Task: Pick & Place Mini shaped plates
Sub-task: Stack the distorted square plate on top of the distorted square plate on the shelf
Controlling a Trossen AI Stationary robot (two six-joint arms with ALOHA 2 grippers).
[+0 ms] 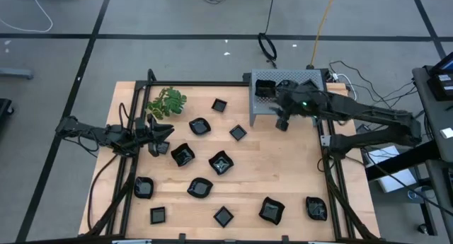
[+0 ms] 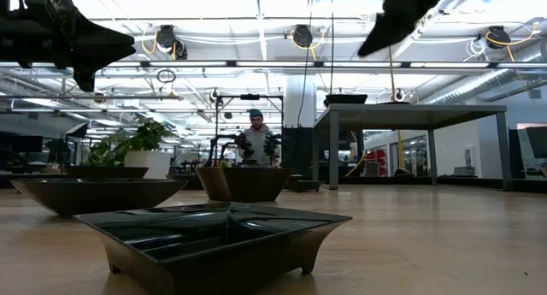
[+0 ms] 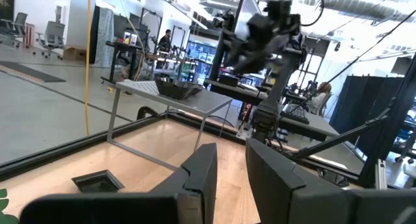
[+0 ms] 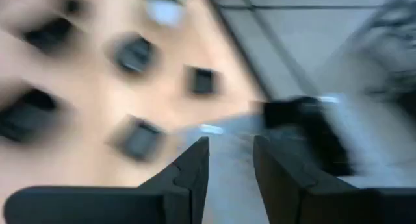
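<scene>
Nearest the low camera: one small glossy black square dish, flared rim, hard and slick, probably brittle; best pinched at a raised edge. About a dozen like mini plates are scattered on the table beside the grey perforated metal box; one is seen on top of it. Right gripper, above the box: fingers parted, empty. Left gripper, well away from the box: parted, nothing held

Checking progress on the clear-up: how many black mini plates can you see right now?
13 mini plates: three at the back, three mid-table, six near the front, one on the grey box. Arms may hide more.
</scene>
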